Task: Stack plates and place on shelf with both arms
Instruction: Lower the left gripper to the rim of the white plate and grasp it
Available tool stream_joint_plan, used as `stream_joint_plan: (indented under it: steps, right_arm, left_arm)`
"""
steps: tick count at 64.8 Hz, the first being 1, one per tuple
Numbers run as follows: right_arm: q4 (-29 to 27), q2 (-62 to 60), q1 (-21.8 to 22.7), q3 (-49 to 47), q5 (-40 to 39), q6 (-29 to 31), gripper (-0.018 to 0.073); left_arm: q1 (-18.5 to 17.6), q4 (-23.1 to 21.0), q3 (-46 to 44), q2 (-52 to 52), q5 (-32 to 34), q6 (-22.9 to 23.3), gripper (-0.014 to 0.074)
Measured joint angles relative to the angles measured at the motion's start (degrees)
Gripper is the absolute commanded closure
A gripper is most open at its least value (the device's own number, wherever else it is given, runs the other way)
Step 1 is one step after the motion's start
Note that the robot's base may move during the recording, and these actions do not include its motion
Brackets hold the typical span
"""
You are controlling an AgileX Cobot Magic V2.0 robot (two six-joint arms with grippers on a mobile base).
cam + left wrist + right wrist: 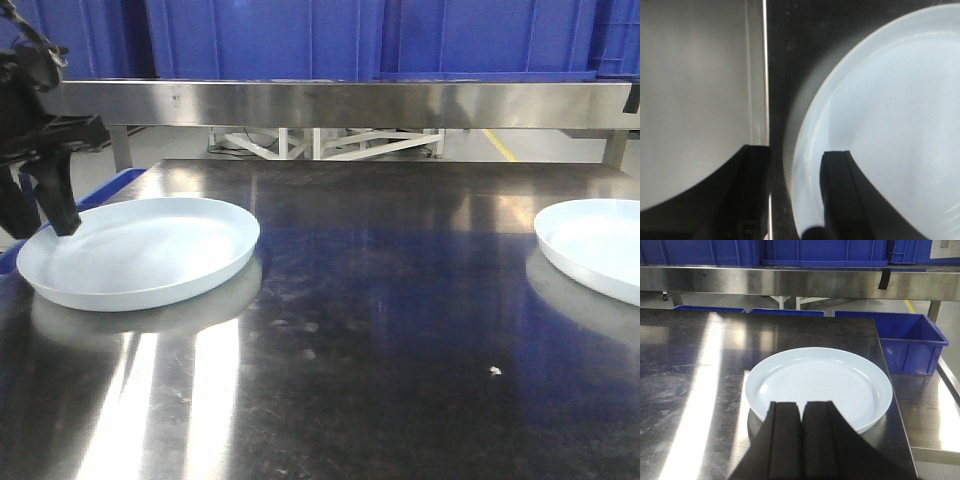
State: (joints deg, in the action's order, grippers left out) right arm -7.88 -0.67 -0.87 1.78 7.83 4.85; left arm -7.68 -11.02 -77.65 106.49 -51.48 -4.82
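Note:
Two pale bluish-white plates lie on the dark steel table. The left plate (140,250) (890,110) sits near the table's left edge. My left gripper (55,205) (795,157) is open and straddles that plate's left rim, with one finger (840,190) over the plate's inside and the other finger (752,190) outside it at the table edge. The right plate (600,245) (820,382) lies by the right edge. My right gripper (801,407) is shut and empty, just short of that plate's near rim. The shelf (340,103) runs along the back.
Large blue crates (300,35) stand on the shelf above its steel rail. More blue crates (912,342) sit low beyond the table's far and right edges. The right plate lies close to the table's right edge (892,390). A white frame (320,142) shows under the shelf.

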Motion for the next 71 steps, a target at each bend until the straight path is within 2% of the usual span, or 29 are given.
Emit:
stream_joint_plan:
  steps: [55, 62, 71]
  right_arm:
    - [0.0, 0.0, 0.0, 0.0, 0.0, 0.0, 0.051]
    - [0.0, 0.0, 0.0, 0.0, 0.0, 0.0, 0.051]
    - [0.0, 0.0, 0.0, 0.0, 0.0, 0.0, 0.051]
  left_arm:
    - [0.0, 0.64, -0.13, 2.07, -0.33, -0.01, 0.0253]
    - [0.0, 0.64, -0.25, 2.21, -0.92, -0.01, 0.0328]
    - [0.0, 0.64, -0.86, 2.21, -1.98, -0.01, 0.0521]
